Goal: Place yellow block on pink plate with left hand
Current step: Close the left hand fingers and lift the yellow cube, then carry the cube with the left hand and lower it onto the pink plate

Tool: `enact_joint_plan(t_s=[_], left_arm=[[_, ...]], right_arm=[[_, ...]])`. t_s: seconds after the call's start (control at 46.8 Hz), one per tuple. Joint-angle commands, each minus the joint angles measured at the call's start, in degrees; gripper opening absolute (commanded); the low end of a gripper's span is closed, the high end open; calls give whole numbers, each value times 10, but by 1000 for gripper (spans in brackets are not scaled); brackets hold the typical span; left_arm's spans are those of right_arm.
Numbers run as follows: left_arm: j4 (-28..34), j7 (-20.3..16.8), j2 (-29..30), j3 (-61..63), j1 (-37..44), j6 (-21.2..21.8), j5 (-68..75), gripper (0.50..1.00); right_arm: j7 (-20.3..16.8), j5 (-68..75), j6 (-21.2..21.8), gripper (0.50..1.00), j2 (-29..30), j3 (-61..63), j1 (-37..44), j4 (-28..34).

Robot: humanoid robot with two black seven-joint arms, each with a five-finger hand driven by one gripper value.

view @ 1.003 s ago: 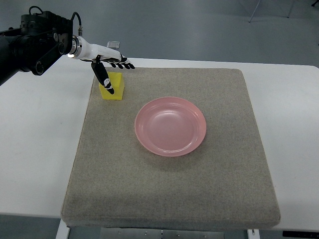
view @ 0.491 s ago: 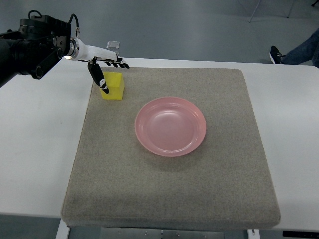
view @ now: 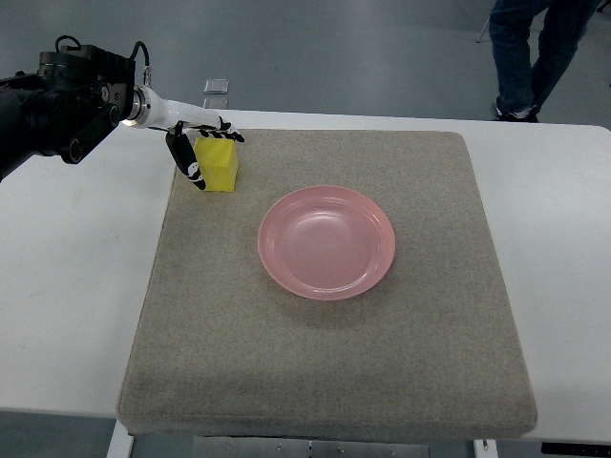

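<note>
Left hand [view: 196, 143]: upper left, fingers spread around yellow block [view: 218, 165], not clamped.
Pink plate [view: 326, 241]: centre, bare.

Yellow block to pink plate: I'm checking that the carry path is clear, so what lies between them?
Nothing: in the top view, only bare grey mat separates the yellow block from the pink plate.

My left arm reaches in from the upper left, wrist straight. My left hand [view: 199, 145] is spread, fingers [view: 221, 135] extended forward and thumb angled downward, holding nothing. My right arm is unseen.
</note>
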Motion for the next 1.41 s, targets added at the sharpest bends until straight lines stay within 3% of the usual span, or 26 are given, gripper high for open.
enact_joint_plan(t_s=[0.0, 0.256, 0.512, 0.704, 0.768, 1.217, 1.388], left_arm=[[0, 0, -1, 0, 4, 22, 1, 900], [0, 0, -2, -1, 5, 35, -3, 812], [1, 0, -4, -4, -4, 35, -6, 641], [4, 0, -4, -4, -11, 35, -7, 630], [4, 0, -4, -4, -12, 35, -7, 596], [-3, 0, -7, -28, -33, 35, -10, 606], [-48, 0, -9, -41, -49, 38, -9, 606]], right_arm=[[1, 0, 0, 924, 0, 0, 0, 0], [1, 0, 0, 924, 0, 0, 0, 0], [1, 0, 0, 924, 0, 0, 1, 0], [0, 0, 0, 924, 0, 0, 0, 0], [0, 0, 0, 924, 0, 0, 0, 0], [1, 0, 0, 924, 0, 0, 0, 0], [0, 0, 1, 924, 0, 0, 0, 0]])
